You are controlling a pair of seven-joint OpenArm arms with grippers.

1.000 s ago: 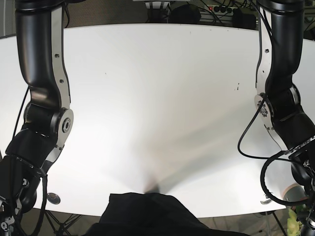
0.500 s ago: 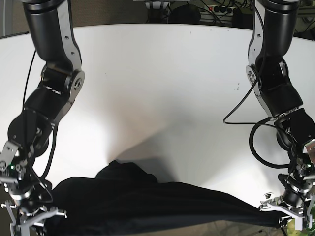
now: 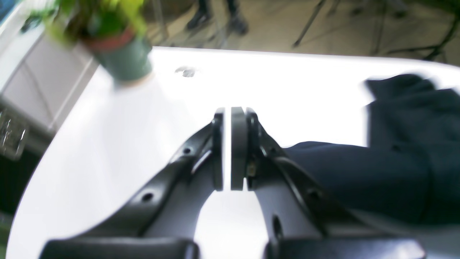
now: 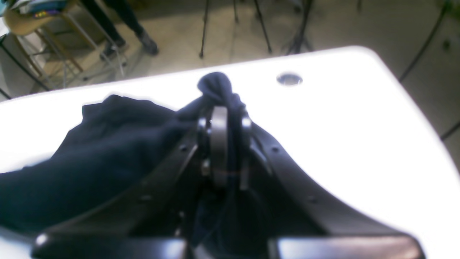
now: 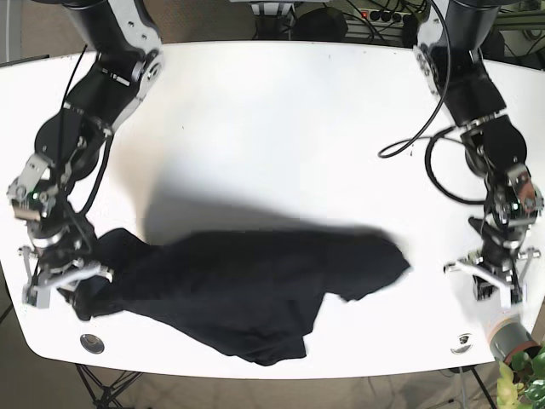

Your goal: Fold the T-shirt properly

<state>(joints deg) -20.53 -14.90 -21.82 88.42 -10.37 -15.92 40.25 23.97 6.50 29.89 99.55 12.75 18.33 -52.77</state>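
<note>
Black T-shirt (image 5: 247, 294) lay crumpled across the near half of the white counter (image 5: 281, 128), toward its front edge. Right claw (image 4: 224, 144) was clamped on a bunched corner of the fabric. Left claw (image 3: 231, 147) stood with its pads nearly together, gripping nothing, apart from the cloth. Potted plant (image 3: 115, 39) sat at a counter corner.

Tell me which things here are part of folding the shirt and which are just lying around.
Part of the job:
- shirt, dark, crumpled on the table
- right tool, shut on the shirt
- left tool, shut, holding nothing

Lying about:
- potted plant at the table's corner
</note>
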